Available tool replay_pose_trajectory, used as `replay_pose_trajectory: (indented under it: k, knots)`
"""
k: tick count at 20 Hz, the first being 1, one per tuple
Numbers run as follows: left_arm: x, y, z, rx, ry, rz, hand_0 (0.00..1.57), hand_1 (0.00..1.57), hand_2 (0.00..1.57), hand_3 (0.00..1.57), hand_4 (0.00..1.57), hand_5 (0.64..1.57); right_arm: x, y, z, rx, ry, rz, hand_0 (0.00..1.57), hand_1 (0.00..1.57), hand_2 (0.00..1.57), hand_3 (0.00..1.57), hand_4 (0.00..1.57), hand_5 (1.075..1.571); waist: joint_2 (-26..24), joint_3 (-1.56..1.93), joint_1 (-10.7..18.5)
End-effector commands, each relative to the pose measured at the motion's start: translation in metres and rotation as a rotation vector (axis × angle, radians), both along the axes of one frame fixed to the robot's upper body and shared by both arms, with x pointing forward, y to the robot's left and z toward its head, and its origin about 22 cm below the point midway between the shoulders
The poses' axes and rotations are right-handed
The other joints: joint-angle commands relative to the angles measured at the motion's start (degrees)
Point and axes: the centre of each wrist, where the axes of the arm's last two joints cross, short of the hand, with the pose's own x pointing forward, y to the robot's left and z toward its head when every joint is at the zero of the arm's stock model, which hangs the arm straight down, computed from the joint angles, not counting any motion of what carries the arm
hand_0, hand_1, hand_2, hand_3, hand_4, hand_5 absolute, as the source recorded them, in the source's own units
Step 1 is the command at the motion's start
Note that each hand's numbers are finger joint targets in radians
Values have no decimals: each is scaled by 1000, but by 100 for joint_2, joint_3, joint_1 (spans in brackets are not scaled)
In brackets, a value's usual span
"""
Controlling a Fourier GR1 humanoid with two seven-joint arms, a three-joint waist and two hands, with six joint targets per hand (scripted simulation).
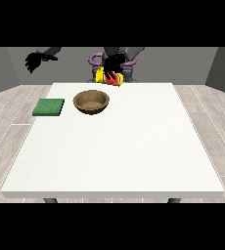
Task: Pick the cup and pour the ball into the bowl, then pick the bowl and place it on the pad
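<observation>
Here, hand at the view's right: we see it raised above the table's far edge, its dark fingers wrapped round the cup.
Cup: we see a yellow cup with red flame marks, tipped over onto its side in that hand, held in the air beyond the bowl and a little to the right of it.
Ball: we cannot make it out, either in the cup or in the bowl.
Bowl: we see a brown bowl standing upright on the table, near the far edge, just in front of the held cup and apart from it.
Pad: we see a flat green square lying near the table's left edge, beside the bowl on its left, not touching it.
Hand at the view's left: we see it lifted off to the side, beyond the table's far left corner, holding nothing; its fingers hang loosely spread.
Table: we see a large white top.
</observation>
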Motion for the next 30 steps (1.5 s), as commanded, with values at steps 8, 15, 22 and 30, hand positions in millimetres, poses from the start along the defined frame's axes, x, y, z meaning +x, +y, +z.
replay_pose_trajectory:
  k: [8, 15, 22, 30]
  knots:
    - [-24, -47, -27, 596, -71, -94, 1457, 1457, 1571, 1571, 1509, 1178, -4, -11, -1, 0, 51, 6, 0, 0, 0, 0, 0, 1571, -271, -10, -39]
    - [-11, -39, -2, 599, -92, -111, 1447, 1447, 1571, 1571, 1532, 1135, 21, 5, 16, 40, 82, 7, 0, 0, 0, 0, 0, 1568, -146, -15, 169]
    - [-2, 14, 12, -473, 9, 165, 1236, 1236, 1543, 1425, 1513, 1196, -3, 8, -9, 34, 83, -99, 0, 0, 0, 0, 225, 1565, -17, -82, 757]
    - [-35, 41, -17, -1312, 141, 225, 0, 0, 0, 0, 0, 1550, 24, 65, -10, 91, 25, -47, 0, 0, 0, 0, 303, 1568, 730, -147, 626]
